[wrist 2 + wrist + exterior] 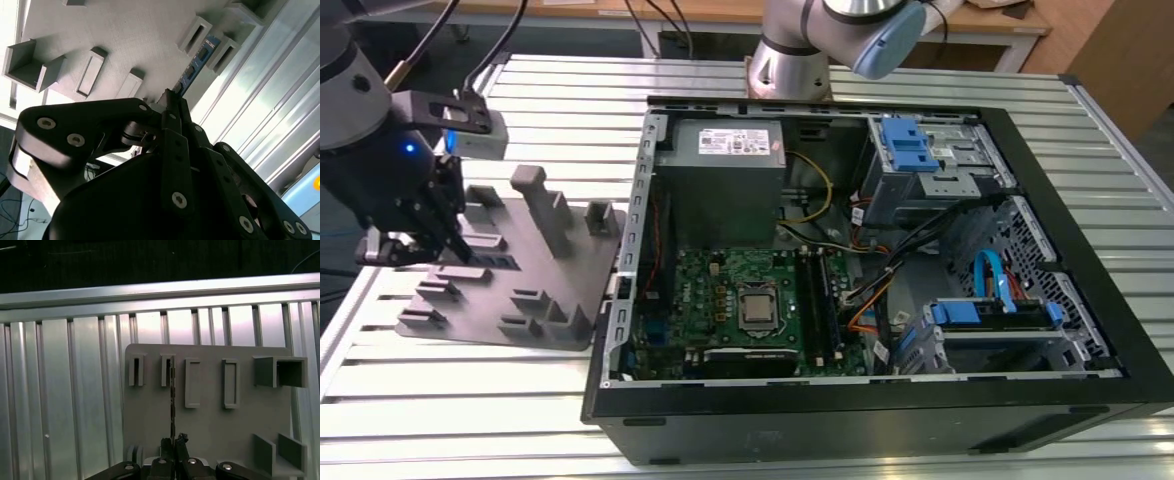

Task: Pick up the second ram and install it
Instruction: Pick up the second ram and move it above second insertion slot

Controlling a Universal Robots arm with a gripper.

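My gripper (171,99) is shut on the second ram (198,63), a thin dark stick with a blue label that runs out from the fingertips between two raised brackets of the grey holder plate (125,35). The first wrist view shows the ram (172,395) edge-on as a thin dark line from the gripper (173,441) to a slot bracket on the plate (210,425). I cannot tell whether the stick still rests in its bracket. In the exterior view the gripper (438,250) hangs over the plate (520,270) on the exterior view's left.
An open computer case (881,400) lies to the exterior view's right of the plate, with the motherboard (720,275) and its long black slots (821,300) inside. Cables, a power supply (720,145) and blue drive bays (907,145) crowd the case. Everything rests on a ribbed metal table (454,400).
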